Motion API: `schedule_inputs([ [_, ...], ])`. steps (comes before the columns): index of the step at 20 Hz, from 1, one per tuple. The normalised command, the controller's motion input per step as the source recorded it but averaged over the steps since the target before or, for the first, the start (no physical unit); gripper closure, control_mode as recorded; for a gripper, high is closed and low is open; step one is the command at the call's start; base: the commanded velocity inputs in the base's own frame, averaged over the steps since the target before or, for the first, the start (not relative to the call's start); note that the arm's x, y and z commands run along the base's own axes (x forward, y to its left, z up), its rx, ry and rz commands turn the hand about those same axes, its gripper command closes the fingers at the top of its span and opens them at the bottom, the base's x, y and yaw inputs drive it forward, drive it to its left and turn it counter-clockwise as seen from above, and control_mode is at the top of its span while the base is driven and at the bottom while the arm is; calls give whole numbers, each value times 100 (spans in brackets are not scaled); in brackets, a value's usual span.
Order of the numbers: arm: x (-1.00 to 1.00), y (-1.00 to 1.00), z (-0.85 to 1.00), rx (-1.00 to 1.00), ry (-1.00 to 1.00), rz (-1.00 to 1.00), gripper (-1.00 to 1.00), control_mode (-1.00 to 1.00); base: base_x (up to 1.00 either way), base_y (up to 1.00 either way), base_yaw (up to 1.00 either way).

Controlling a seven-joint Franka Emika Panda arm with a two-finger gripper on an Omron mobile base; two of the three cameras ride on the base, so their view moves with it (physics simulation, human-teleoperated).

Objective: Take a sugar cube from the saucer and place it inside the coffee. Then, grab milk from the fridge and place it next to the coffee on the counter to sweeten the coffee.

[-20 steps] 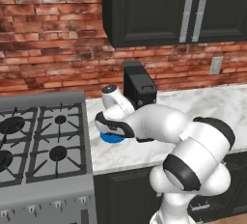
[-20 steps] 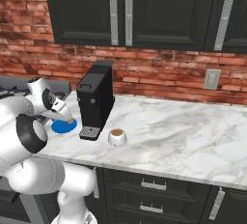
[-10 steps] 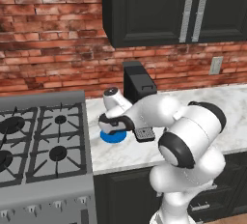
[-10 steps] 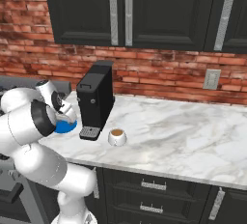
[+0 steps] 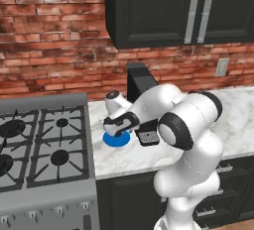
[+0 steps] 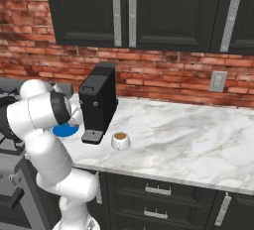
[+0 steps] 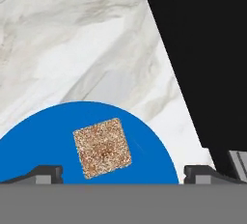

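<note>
The tan sugar cube (image 7: 102, 147) lies off-centre on the bright blue saucer (image 7: 38, 141) on the marbled counter (image 7: 72, 39). My gripper (image 7: 123, 174) hangs just above the saucer, open, its two dark fingertips (image 7: 46, 174) standing to either side of the cube with nothing between them. From the base the hand (image 5: 119, 123) covers only the back part of the saucer (image 5: 115, 140), which also peeks out beside my arm (image 6: 65, 131). The coffee (image 6: 120, 140), a white cup of brown liquid, stands on the counter (image 6: 198, 140) to the right of the coffee machine.
A tall black coffee machine (image 6: 97, 102) stands close beside the saucer, its side (image 7: 202, 49) near my gripper. A grey gas stove (image 5: 42, 144) adjoins the counter's left end. Dark cabinets (image 5: 178, 11) hang above a brick wall with an outlet (image 6: 217, 81).
My hand has come down closer over the saucer, and the arm's elbow has swung further forward.
</note>
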Motion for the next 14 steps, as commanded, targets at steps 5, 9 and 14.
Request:
schedule_inputs([
  [5, 27, 17, -25, 0, 0, 0, 100, -100, 0, 0, 0],
  [9, 39, 8, -27, -3, 0, -1, 100, -100, 0, 0, 0],
  [14, 4, 0, -3, 0, -1, -1, 100, -100, 0, 0, 0],
])
